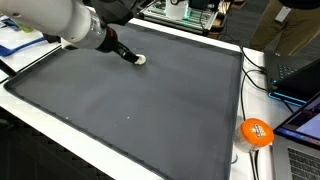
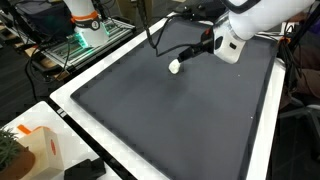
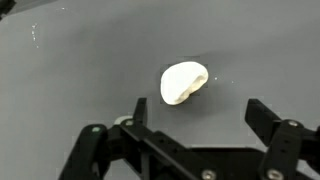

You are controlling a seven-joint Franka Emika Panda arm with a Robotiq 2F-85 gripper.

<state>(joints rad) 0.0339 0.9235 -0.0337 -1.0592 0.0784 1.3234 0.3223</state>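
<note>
A small white rounded lump lies on the dark grey mat. In the wrist view my gripper stands open, its two black fingers apart on either side, and the lump sits just beyond the gap between them, untouched. In both exterior views the gripper hovers low over the far part of the mat, right beside the white lump. Nothing is held between the fingers.
The grey mat covers a white table. A jar with an orange lid and laptops sit beside the mat. A small box stands at a table corner. Shelving with gear and cables surround it.
</note>
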